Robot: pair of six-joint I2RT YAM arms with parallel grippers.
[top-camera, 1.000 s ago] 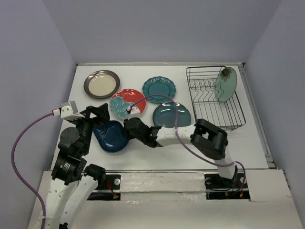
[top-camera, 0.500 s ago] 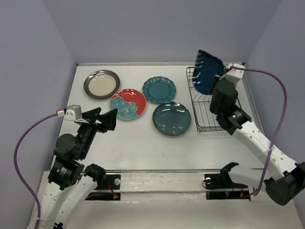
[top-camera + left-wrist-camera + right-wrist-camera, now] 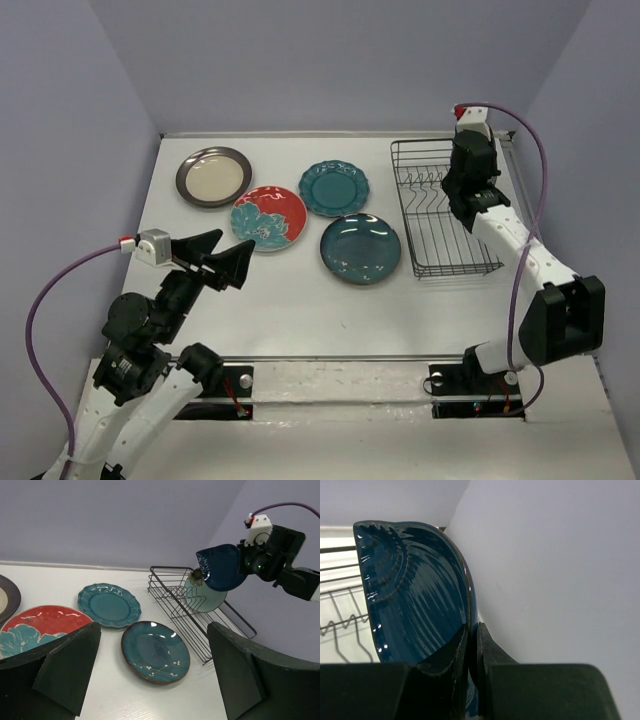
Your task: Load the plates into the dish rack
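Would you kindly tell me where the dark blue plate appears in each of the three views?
Left wrist: dark blue plate at upper right, above the dish rack.
Right wrist: fills the left centre, pinched by the right end effector; rack wires at the left edge.
Top external: not visible, hidden under the right arm over the rack.
Shared landmark: the dish rack.

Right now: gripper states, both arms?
Left gripper: open, empty.
Right gripper: shut on the dark blue plate.
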